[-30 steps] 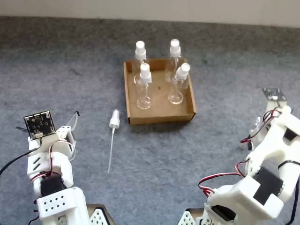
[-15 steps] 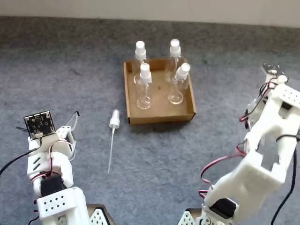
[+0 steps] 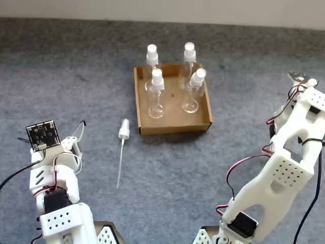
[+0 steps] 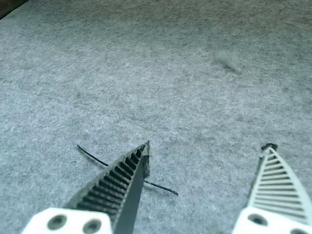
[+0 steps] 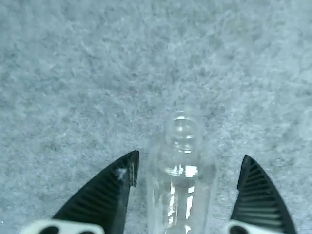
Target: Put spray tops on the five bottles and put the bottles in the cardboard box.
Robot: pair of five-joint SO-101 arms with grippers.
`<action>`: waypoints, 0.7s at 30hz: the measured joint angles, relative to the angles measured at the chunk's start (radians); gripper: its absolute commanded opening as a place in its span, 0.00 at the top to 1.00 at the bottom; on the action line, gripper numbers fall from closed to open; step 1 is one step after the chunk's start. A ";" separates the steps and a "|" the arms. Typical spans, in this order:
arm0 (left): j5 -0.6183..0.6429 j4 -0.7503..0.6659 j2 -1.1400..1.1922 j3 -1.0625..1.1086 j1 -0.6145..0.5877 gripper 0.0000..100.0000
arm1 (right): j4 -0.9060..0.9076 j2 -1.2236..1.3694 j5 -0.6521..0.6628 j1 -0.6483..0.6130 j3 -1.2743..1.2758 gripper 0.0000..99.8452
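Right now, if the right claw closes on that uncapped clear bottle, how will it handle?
The bottle looks empty, so probably light. Its smooth round wall may slip or twist in the right claw. It could tip or roll if nudged.

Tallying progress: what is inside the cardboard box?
Four bottles with spray tops stand in the box. The rear two hide part of its back wall.

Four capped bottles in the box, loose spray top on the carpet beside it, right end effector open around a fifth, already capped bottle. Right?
No. The fifth bottle inside the open right end effector has no spray top; the right wrist view shows its bare neck. The rest holds: four capped bottles in the box, loose spray top beside it.
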 measured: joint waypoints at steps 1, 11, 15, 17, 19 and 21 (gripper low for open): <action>0.000 0.000 0.000 0.000 0.000 0.68 | 0.011 0.006 0.012 0.002 0.000 0.74; 0.000 0.000 0.000 0.000 0.000 0.68 | 0.032 0.012 0.075 0.002 0.000 0.76; 0.000 0.000 0.000 0.000 0.000 0.68 | 0.032 0.012 0.097 0.002 0.000 0.80; 0.000 0.000 0.000 0.000 0.000 0.68 | 0.032 0.012 0.100 0.002 0.000 0.80; 0.000 0.000 0.000 0.000 0.000 0.68 | 0.032 0.012 0.100 0.002 0.000 0.80; 0.000 0.000 0.000 0.000 0.000 0.68 | 0.032 0.012 0.100 0.002 0.000 0.80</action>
